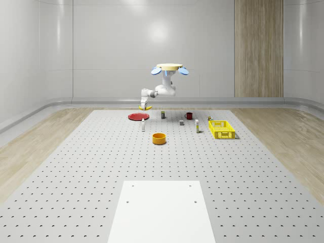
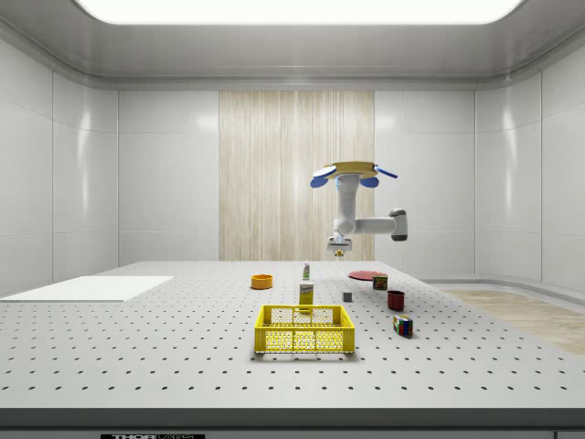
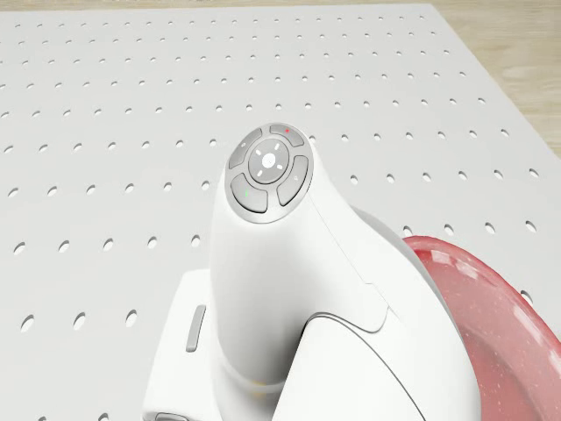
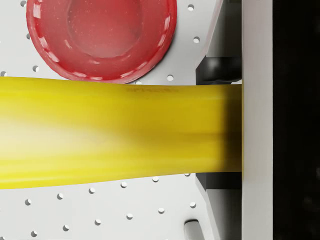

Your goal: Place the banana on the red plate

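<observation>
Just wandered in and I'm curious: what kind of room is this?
Probably a simulated robot test lab: bare white walls, a big perforated table with small props like a yellow crate, and a hovering drone whose hand holds a banana.

I'm hovering over the far end of the perforated table (image 1: 76, 167), drone (image 1: 169, 68) at upper centre of the frame. My arm reaches down-left, my gripper (image 1: 145, 106) closed around the banana (image 1: 146, 108), just above and right of the red plate (image 1: 137, 117). Centre frame: orange bowl (image 1: 159, 138); right of it, yellow basket (image 1: 221, 129).
</observation>
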Robot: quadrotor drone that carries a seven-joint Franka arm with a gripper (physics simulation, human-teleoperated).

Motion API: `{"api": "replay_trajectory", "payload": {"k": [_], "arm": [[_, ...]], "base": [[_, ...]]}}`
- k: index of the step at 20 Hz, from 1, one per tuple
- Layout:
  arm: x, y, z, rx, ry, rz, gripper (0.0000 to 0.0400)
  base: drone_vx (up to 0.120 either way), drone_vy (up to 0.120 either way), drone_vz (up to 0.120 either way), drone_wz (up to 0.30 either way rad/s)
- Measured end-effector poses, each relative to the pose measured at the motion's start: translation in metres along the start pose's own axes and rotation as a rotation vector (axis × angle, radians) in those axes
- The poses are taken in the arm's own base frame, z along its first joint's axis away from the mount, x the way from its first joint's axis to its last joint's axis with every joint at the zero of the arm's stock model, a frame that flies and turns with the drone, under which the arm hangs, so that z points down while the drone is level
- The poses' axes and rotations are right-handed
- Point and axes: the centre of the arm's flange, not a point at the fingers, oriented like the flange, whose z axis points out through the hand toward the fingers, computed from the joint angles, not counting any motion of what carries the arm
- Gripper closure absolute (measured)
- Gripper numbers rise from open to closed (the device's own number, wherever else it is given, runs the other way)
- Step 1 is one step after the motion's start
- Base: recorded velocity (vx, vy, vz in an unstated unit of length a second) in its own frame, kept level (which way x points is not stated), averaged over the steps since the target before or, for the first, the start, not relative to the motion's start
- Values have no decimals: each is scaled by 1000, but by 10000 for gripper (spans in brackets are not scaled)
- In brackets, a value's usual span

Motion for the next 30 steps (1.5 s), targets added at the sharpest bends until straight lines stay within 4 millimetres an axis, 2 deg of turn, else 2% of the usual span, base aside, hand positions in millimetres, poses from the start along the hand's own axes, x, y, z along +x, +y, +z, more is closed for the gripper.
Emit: {"api": "replay_trajectory", "payload": {"k": [30], "arm": [[0, 0, 0, 3, 8, -905, 200]], "base": [[0, 0, 0, -300]]}}
